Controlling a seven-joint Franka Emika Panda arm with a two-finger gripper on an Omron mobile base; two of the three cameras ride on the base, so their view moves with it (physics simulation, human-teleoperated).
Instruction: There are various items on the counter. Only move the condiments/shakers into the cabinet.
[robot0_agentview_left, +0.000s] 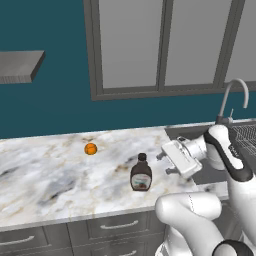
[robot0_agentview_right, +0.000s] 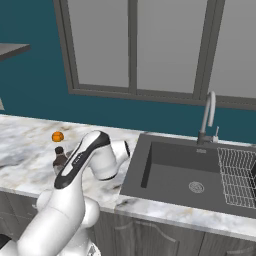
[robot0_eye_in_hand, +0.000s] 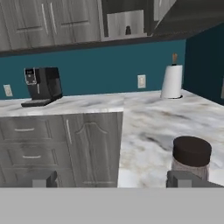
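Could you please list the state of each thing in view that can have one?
Gripper: open, holding nothing.
Squeeze bottle: upright on the counter, cap on.
Orange fruit: resting on the counter.
Wall cabinet: open, a small dark item on its shelf.
Paper towel roll: standing upright.
Sink: empty, faucet not running.

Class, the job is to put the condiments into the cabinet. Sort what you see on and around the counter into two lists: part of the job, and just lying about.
Part of the job: squeeze bottle, cabinet, counter.

Just lying about: orange, paper towel roll, coffee machine, sink, faucet.
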